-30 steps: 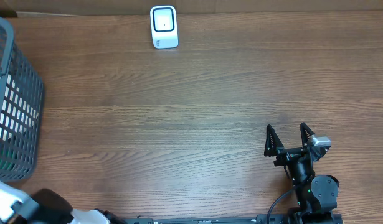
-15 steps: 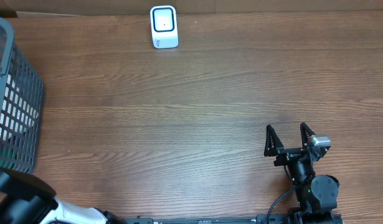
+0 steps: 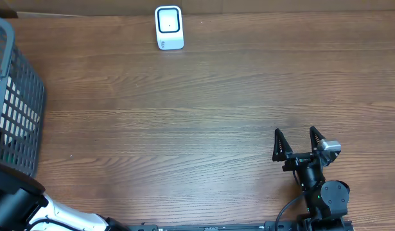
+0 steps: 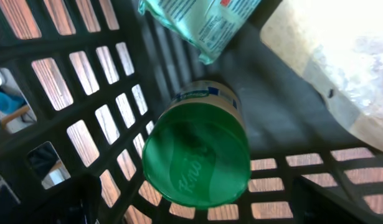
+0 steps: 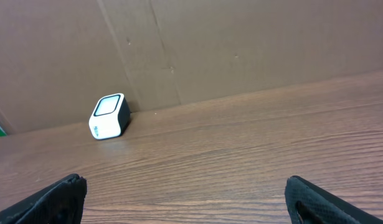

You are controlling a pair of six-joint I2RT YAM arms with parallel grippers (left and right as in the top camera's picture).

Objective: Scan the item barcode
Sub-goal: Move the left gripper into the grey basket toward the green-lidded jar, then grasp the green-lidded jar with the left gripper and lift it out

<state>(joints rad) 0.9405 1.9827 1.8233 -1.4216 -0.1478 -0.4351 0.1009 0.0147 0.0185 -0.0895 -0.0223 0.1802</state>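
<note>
Task barely begun: nothing picked, nothing scanned. Left gripper [image 4: 203, 208], jaws wide and empty, hangs over the green-lidded jar [image 4: 196, 155] in the grey basket [image 3: 24, 96], far left. Right gripper [image 3: 295, 142] is spread wide and empty, near right. Barcode scanner [image 3: 169, 27] stands at the far edge.

Wood-grain table [image 3: 184, 115], brown cardboard wall [image 5: 241, 43] behind
</note>
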